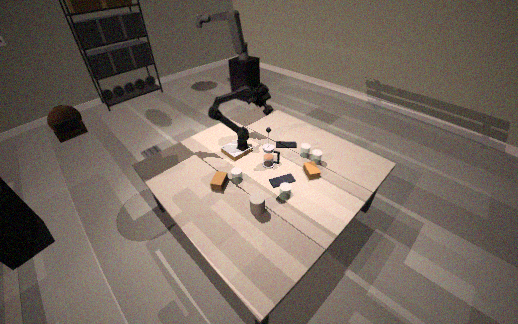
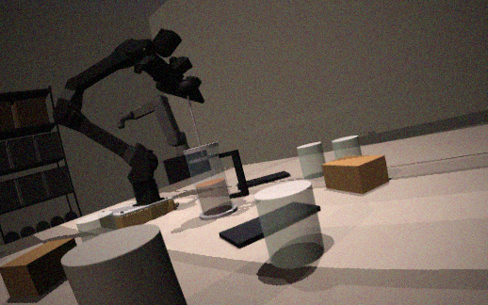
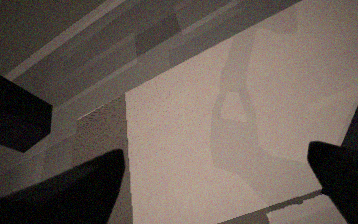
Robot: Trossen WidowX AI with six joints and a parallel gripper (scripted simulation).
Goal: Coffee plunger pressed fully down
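wrist cam | my fingers stood wide apart at the lower corners, nothing between them | below me lay the pale table top (image 3: 185, 140), its edge running diagonally | arm's shadow (image 3: 235, 130) crossed it | striped floor (image 3: 100, 55) beyond

A dim room with plain grey-beige walls (image 1: 350, 35) and a floor of grey planks in mixed light and dark tones (image 1: 440, 240), edged by a pale baseboard where floor meets wall. A square pale wooden table (image 1: 280, 250) stands in the middle, lit more brightly than its surroundings and crossed by soft shadows. In the far left corner a tall black metal shelving rack (image 1: 112, 50) holds dark boxes and a row of small round objects on its bottom shelf, and a dark brown rounded object (image 1: 64, 120) sits on the floor near it.
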